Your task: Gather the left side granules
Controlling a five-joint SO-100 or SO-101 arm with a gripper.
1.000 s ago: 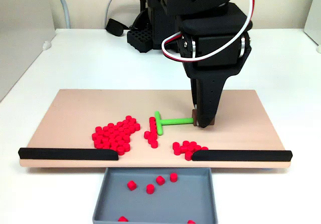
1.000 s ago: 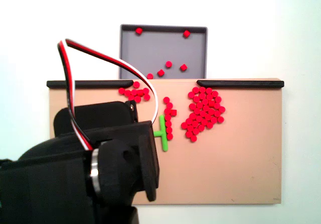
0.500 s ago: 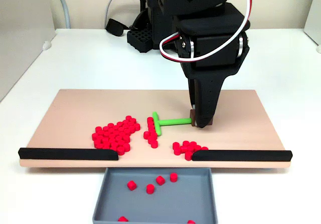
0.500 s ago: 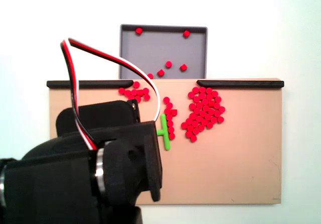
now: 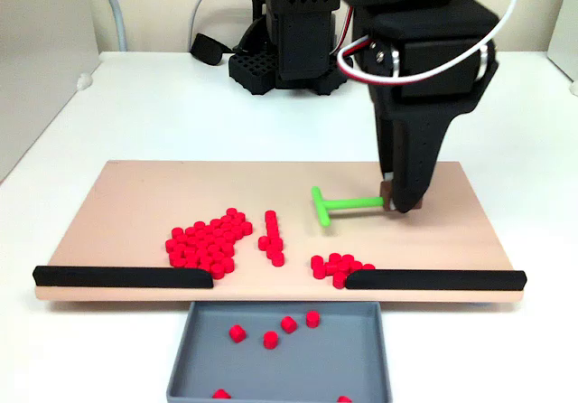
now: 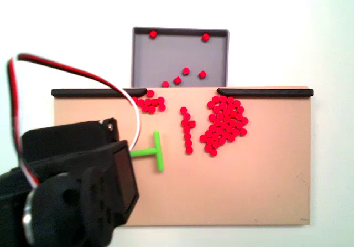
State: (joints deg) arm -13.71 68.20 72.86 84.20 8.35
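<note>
Green T-tool (image 5: 343, 205) in pincer (image 5: 394, 203), red granules (image 5: 209, 238) apart

Arm reaches forward, wrist bent steeply; hand (image 5: 395, 206) points straight down, fingers clamped together.

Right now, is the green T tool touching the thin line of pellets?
No. In a fixed view the green T tool sits clear of the pellet line, bare board between them.
</note>
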